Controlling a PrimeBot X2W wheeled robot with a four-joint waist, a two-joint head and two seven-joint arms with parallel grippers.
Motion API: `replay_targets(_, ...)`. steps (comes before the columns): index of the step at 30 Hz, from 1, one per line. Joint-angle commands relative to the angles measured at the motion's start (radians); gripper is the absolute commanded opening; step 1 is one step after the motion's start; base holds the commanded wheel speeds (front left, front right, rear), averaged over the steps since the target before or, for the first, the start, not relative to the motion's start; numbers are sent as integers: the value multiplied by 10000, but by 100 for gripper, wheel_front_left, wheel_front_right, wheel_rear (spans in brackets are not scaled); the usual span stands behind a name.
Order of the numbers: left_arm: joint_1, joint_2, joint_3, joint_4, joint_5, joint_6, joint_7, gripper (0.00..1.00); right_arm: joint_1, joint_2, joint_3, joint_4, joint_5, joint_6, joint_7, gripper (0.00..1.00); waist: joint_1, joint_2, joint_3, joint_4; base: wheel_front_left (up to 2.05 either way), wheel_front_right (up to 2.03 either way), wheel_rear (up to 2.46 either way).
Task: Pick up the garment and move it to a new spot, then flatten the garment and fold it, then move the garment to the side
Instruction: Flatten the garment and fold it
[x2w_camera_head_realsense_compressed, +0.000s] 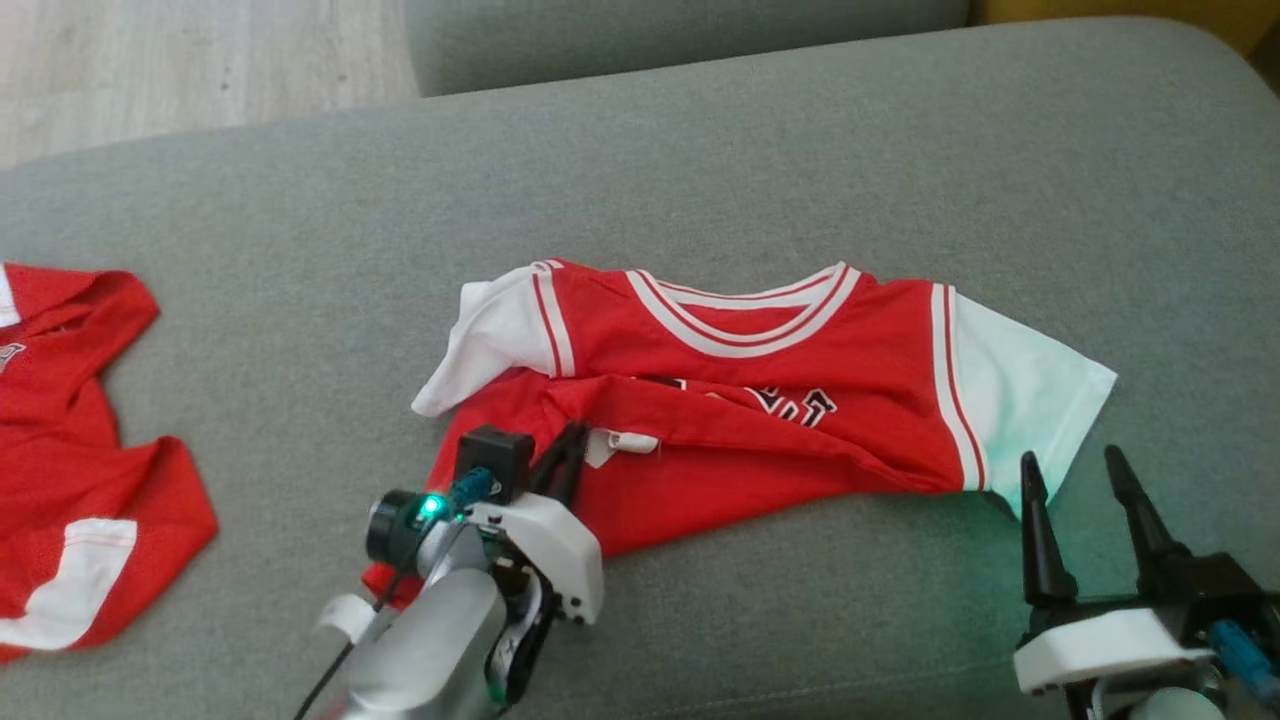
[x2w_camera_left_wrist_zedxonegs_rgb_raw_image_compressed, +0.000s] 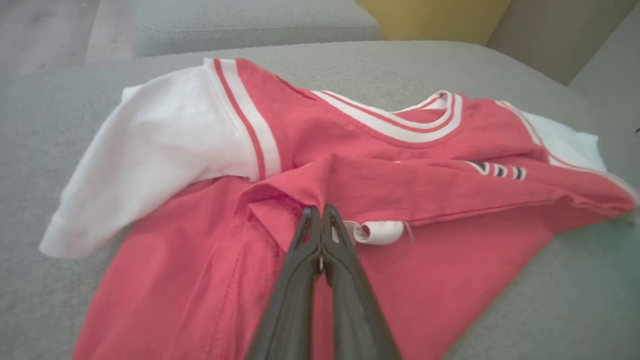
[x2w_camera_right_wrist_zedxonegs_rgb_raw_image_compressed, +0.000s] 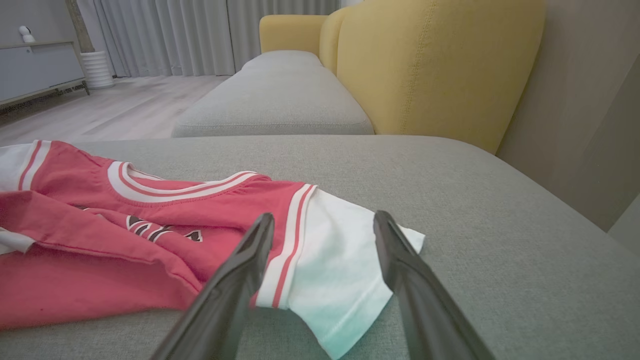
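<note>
We see the garment (x2w_camera_head_realsense_compressed: 800, 340) lying crumpled across the middle of the grey cushion (x2w_camera_head_realsense_compressed: 700, 150). Our left gripper (x2w_camera_head_realsense_compressed: 572, 440) pinches its folded hem at 7 o'clock, jaws pressed together. Our right gripper (x2w_camera_head_realsense_compressed: 1072, 460) hovers at 4 o'clock beside the white sleeve (x2w_camera_head_realsense_compressed: 1030, 390), jaws spread wide.

Soft, even daylight, faint shadows; wrist views blur at edges (green glow tints the garment (x2w_camera_head_realsense_compressed: 745, 420)).
</note>
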Motion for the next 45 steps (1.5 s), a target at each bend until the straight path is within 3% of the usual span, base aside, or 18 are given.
replay_targets(1,-160,33,258,-440,-174,-76,60,0,-238,-95,126,-274,108,75,-135,100,0,0,-65,76,0,0,0)
replay_targets(4,448,214,175,-1320,-607,-358,751,0,-67,-95,-22,-264,191,75,-135,100,0,0,-194,266,0,0,0)
replay_targets(8,1650,1030,178,-3604,-1189,-377,1945,0,148,-95,-116,-211,314,75,-135,100,0,0,-332,574,0,0,0)
replay_targets(15,3975,2779,197,-7913,-2185,421,4331,0,187,-95,-19,-141,439,75,-135,100,0,0,-341,955,0,0,0)
replay_targets(19,4942,3495,140,-8767,-2695,731,5257,0,127,-95,44,-49,435,75,-135,100,0,0,-321,1013,0,0,0)
replay_targets(22,5216,3563,203,-8648,-2835,878,5280,0,85,-95,95,24,419,75,-135,100,0,0,-324,1021,0,0,0)
replay_targets(23,5217,3520,235,-8507,-2779,931,5156,39,78,-95,106,49,407,75,-135,100,0,0,-331,1015,0,0,0)
replay_targets(24,5180,3498,202,-8346,-2660,940,5054,86,73,-95,116,71,393,75,-135,100,0,0,-339,1003,0,0,0)
replay_targets(25,5144,3457,162,-8180,-2558,959,4975,100,70,-95,125,91,378,75,-135,100,0,0,-351,986,0,0,0)
replay_targets(32,4920,3278,123,-8211,-2470,911,4808,100,69,-95,83,151,267,75,-135,100,0,0,-439,783,0,0,0)
replay_targets(37,4060,3054,899,-8507,-2076,1524,4219,100,118,-95,73,147,258,75,-135,100,0,0,-416,708,0,0,0)
replay_targets(40,3130,2959,1112,-7864,-1500,1882,4105,100,54,-95,171,148,278,75,-135,100,0,0,-290,662,0,0,0)
replay_targets(45,1508,2930,834,-5916,-509,1959,4332,100,-119,-95,428,196,273,75,-135,100,0,0,-110,453,0,0,0)
